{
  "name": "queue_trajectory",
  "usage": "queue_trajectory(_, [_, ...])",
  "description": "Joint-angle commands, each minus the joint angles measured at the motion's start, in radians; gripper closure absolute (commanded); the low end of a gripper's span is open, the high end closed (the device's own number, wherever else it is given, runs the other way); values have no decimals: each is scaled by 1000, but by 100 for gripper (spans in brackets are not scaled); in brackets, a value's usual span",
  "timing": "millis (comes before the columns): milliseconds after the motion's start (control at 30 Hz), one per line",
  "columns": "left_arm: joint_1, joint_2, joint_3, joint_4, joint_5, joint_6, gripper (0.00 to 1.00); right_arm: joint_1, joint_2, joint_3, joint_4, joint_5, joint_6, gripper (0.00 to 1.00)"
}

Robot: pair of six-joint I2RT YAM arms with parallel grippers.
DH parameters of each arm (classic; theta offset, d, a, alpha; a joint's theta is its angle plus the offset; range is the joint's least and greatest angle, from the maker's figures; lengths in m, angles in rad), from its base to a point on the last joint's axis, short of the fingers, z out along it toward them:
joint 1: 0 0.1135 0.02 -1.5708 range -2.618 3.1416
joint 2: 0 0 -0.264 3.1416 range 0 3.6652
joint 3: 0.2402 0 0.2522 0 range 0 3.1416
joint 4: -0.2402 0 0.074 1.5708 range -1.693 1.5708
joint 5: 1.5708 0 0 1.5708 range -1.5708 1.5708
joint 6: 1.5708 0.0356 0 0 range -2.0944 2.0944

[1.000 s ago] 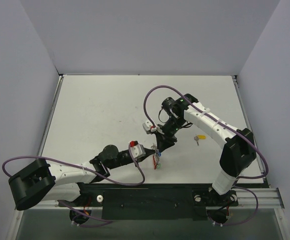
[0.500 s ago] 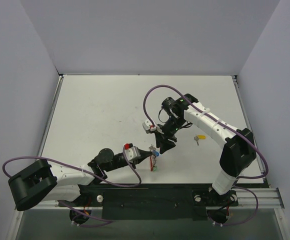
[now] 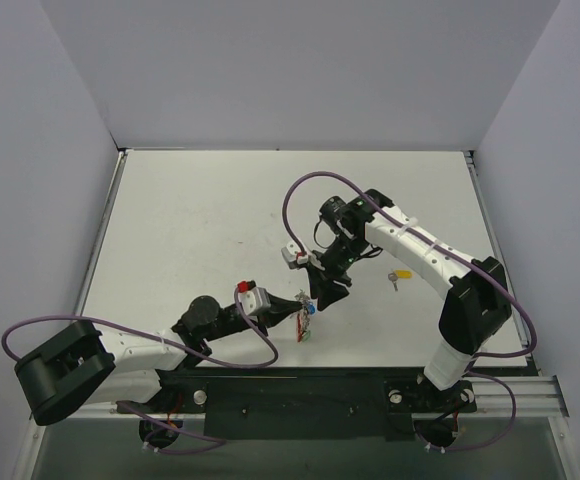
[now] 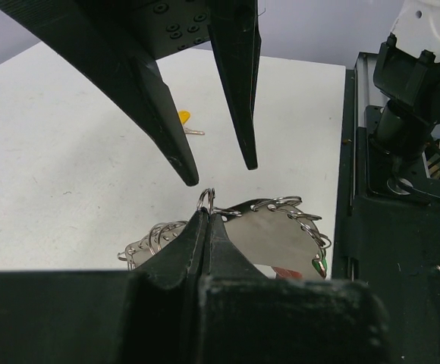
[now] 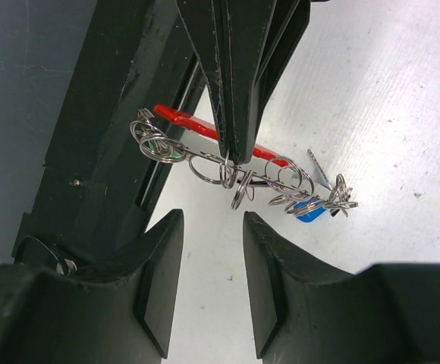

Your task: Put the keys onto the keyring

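1 key (image 3: 400,274) lies right of the keyring (image 3: 307,326).

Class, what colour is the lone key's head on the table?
Silver; the key shows best from the top view.

keyring (image 4: 269,227) lower part hidden behind left pincer (image 4: 207,217), silver key (image 4: 183,117) half behind right pincer (image 4: 221,174)

Open table (image 3: 190,210) beyond L claw (image 3: 297,313)
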Motion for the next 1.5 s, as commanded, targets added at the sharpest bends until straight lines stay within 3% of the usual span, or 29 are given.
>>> queue_trajectory(0, [13,-27,10,95,38,-29,100,-7,-4,13,-5,-27,26,67])
queue_trajectory(267, [14,-13,18,99,41,-35,100,15,3,-16,86,-18,120,68])
queue_trajectory(667, [21,-28,7,104,36,-37,100,35,16,-39,107,-5,122,69])
queue_trajectory(900, [25,-45,-1,92,35,-35,100,47,26,-31,107,4,128,81])
queue_trajectory(1100, [24,-56,-2,85,38,-35,100,53,26,-21,107,28,137,100])
queue_trajectory(1300, [25,-90,-8,35,71,-28,100,49,10,-19,101,48,135,100])
queue_trajectory(1467, [25,-165,10,-152,79,17,100,49,8,13,53,58,135,100])
